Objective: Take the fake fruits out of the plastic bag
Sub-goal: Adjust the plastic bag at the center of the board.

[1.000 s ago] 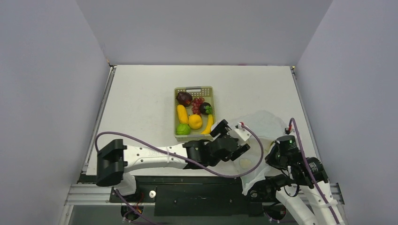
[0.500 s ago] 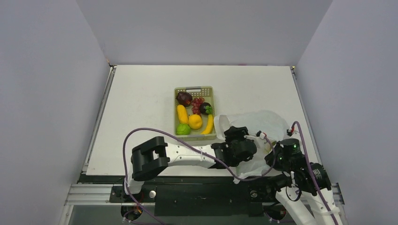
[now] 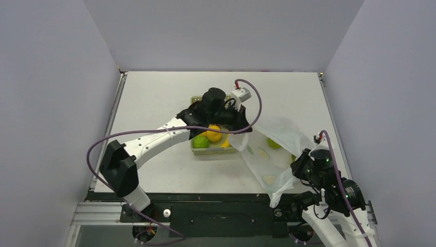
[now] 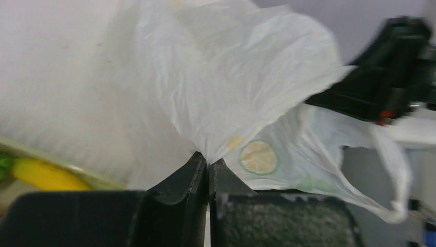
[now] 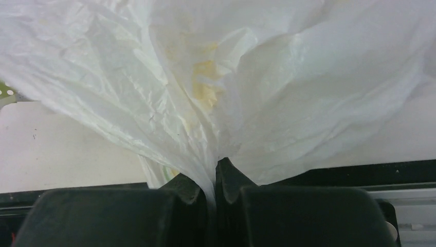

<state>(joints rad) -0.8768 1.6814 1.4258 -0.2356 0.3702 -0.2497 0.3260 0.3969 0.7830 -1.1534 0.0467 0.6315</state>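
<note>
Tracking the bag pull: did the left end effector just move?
Yes. The left end effector, pinching the thin white plastic bag, moved farther out, along the right side of the yellow-green slotted basket.

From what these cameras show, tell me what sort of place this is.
Most likely a robot lab test cell, not a home or shop: plain walls box in a white table, two arms are bolted at its near edge, and the fake fruits, basket and plastic bag look like props.

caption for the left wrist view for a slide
Left gripper shut on a pinch of the bag, its lemon-slice print just beside the grip.
</note>
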